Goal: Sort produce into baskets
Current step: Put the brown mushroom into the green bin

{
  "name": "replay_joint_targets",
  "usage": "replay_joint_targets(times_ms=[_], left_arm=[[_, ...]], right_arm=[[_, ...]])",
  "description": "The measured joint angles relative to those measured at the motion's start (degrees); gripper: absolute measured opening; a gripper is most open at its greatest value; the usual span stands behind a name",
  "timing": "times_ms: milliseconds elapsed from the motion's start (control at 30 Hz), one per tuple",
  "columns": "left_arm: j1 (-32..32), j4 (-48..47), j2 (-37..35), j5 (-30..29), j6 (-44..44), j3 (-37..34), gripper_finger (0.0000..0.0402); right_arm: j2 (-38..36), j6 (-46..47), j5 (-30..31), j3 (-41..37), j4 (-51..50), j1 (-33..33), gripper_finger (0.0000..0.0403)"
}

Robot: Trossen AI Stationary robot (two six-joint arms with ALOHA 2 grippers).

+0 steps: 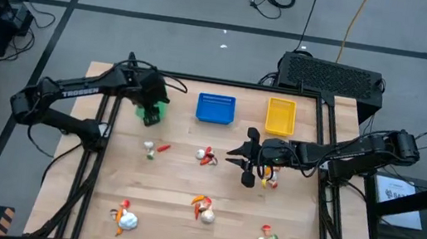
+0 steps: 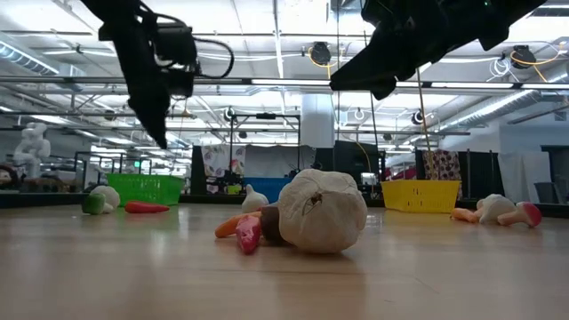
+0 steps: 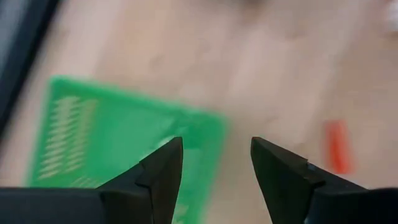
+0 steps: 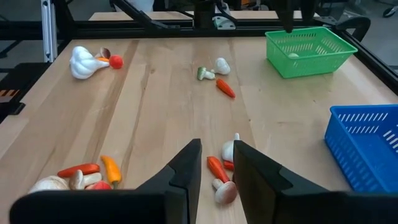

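The produce lies scattered in small heaps on the wooden table (image 1: pixel 178 190), and it looks like light, hard toy pieces: smooth, a little slippery, rigid rather than fragile, and each far smaller than a basket. The white garlic bulb (image 2: pixel 322 212) nearest the low camera is round and fat, so I judge it best pinched across its widest middle; the slim red pepper piece (image 4: pixel 226 88) should be taken across its narrow body near mid-length, so it does not pivot or squirt out. The 3 baskets stand in a row at the far edge: the green basket (image 1: pixel 150 111), the blue basket (image 1: pixel 215 109) and the yellow basket (image 1: pixel 280 116). The left claw (image 3: pixel 214 163) hangs over the green basket's near edge with its jaws spread and nothing between them, and a small white piece (image 4: pixel 293 55) already lies inside that basket. The right claw (image 4: pixel 216 163) hovers well clear of the wood, just right of the cluster near the table's middle, its jaws narrowly parted and empty, a white bulb (image 4: pixel 229 149) and red bits just beyond the tips.
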Motion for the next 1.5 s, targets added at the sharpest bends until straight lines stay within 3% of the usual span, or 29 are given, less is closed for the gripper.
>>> replay_joint_targets(times_ms=[167, 567, 767, 1133, 1333, 1500], left_arm=[[-5.9, 5.1, -0.2, 8.2, -4.1, 0.1, 0.0199], [-27.9, 27.3, 0.6, 8.5, -7.3, -1.9, 0.0199], [-34.9, 37.9, 5.7, 5.7, -3.6, -1.9, 0.0199], [-36.3, 55.7, 23.4, 1.3, 0.4, -1.9, 0.0199], [-36.1, 64.3, 30.1, -4.0, 2.3, -1.9, 0.0199], [-36.0, 68.1, 34.8, -4.4, 5.0, -1.6, 0.0199]], right_arm=[[0.0, 0.0, 0.2, 0.0, 0.1, 0.0, 0.0084], [0.0, 0.0, 0.2, 0.0, 0.0, 0.0, 0.0084], [0.0, 0.0, 0.2, 0.0, 0.2, 0.0, 0.0084], [0.0, 0.0, 0.2, 0.0, -0.5, 0.0, 0.0084], [0.0, -0.4, 0.2, 0.0, -1.2, 0.0, 0.0084], [0.0, -0.4, 0.2, 0.0, -1.2, 0.0, 0.0084]])
